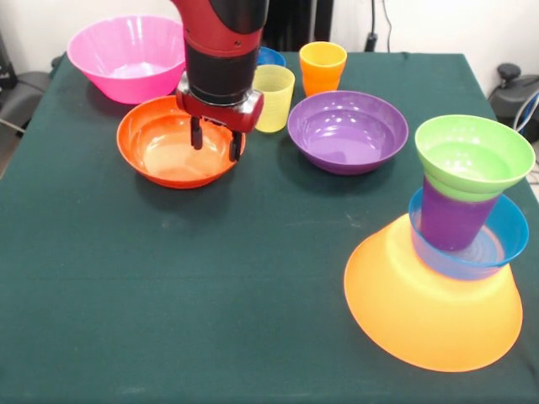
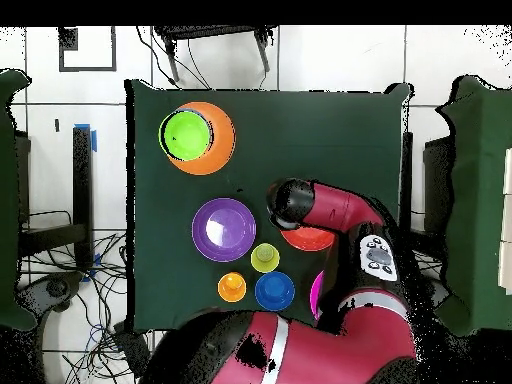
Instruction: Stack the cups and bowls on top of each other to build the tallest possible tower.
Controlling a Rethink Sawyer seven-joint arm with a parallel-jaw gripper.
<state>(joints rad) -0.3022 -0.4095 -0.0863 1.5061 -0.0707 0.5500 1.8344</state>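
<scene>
Gripper [image 1: 216, 144] open, empty, hanging inside orange-red bowl [image 1: 168, 160] | yellow cup [image 1: 274, 98] just beside | tower [image 1: 459, 252] well apart

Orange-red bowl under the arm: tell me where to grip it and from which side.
Grip the rim of the orange-red bowl, coming straight down from above. It sits upright and open on the green table, its thin wall flaring outward, so one finger could go inside the wall and one outside. The claw hangs open over its near-right rim; that section is probably the easiest to pinch.
</scene>
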